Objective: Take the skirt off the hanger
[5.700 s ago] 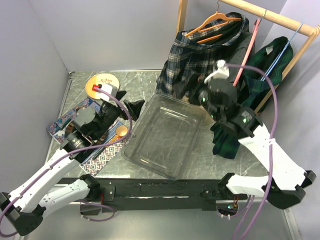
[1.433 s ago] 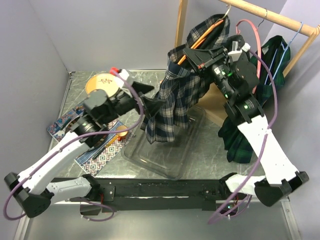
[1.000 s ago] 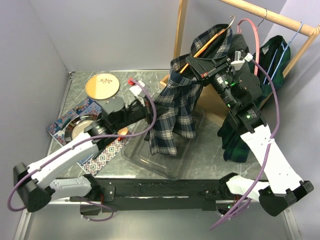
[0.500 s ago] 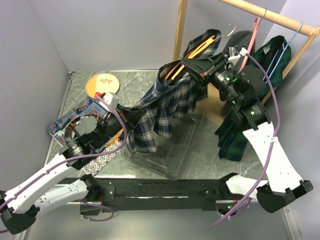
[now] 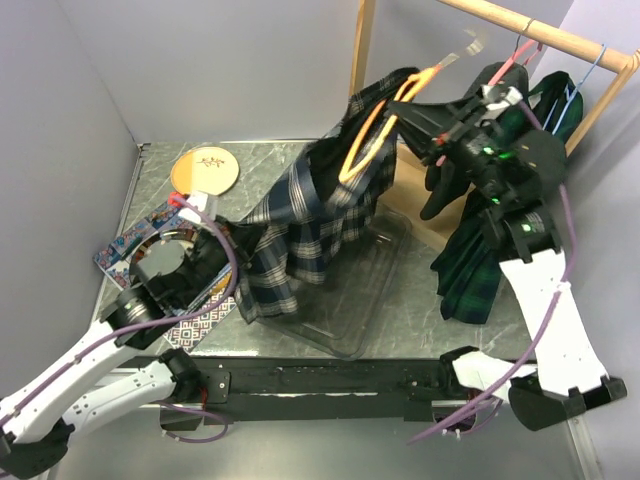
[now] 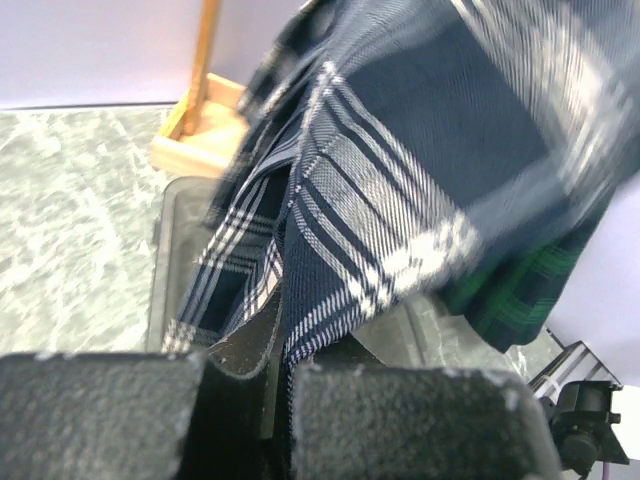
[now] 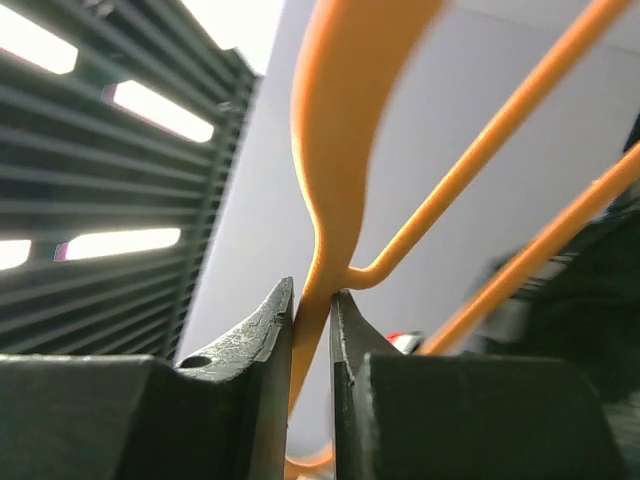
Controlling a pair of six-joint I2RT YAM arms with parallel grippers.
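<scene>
Ok, right tool (image 7: 312,300) is clamping the orange hanger (image 5: 372,130) up high; left tool (image 6: 280,355) is pinching the skirt (image 5: 300,215) low down, cloth stretching btwn them over the tray (image 5: 385,255). Best pulling down-left steadily w/ the hanger held firm, so the waistband's sliding off clean.

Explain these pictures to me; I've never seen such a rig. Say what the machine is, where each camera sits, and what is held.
These are two robot arms bolted at the near edge of a table. The wide picture looks down from above and behind them; the other two come from wrist cameras. The left gripper is shut on the plaid skirt; the right gripper pinches the orange hanger carrying it. On the table lie a clear tray and a round tan disc. A green plaid garment hangs from the wooden rail.
</scene>
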